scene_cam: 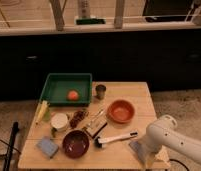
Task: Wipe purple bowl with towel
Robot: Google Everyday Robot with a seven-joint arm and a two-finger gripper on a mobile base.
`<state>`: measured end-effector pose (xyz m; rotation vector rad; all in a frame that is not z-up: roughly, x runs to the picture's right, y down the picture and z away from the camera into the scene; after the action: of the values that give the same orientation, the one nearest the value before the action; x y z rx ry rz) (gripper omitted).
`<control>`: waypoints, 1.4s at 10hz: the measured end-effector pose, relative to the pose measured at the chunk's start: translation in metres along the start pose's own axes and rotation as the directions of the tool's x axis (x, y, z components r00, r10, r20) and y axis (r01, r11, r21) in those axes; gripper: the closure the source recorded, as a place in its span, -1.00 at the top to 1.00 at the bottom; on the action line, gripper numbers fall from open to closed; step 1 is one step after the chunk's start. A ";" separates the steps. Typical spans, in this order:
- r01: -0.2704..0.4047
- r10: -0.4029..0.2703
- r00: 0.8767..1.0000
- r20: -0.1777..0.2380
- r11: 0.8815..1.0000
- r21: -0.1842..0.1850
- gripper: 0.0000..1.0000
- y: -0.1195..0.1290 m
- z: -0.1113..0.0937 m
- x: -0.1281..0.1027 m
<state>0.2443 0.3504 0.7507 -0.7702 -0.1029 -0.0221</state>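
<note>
The dark purple bowl (75,143) stands upright near the front edge of the wooden table (139,95), left of centre. A small blue-grey folded cloth or sponge (46,146) lies just left of it. My white arm (171,137) comes in from the right. My gripper (140,149) hangs low over the table's front right corner, well to the right of the bowl and apart from it. A grey patch sits at its tip; I cannot tell whether it is cloth or part of the gripper.
A green tray (54,95) with an orange ball (72,95) is at the back left. There is also a metal cup (100,91), an orange bowl (120,110), a white mug (59,121), a yellow item (41,111) and a white-handled brush (116,138). A dark counter stands behind.
</note>
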 end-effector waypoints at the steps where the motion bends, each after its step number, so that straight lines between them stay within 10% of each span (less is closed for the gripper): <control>1: -0.001 0.001 1.000 0.007 1.000 0.001 0.33 0.000 0.001 0.002; 6: 0.001 -0.001 1.000 0.009 1.000 0.008 -0.56 -0.002 -0.001 0.005; 7: -0.002 0.002 1.000 0.008 1.000 -0.006 -0.98 0.004 -0.004 0.006; 14: 0.201 -0.201 0.979 0.013 0.979 0.031 -1.00 -0.013 -0.028 -0.019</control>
<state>0.2270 0.3213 0.7382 -0.7283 -0.1961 -0.2059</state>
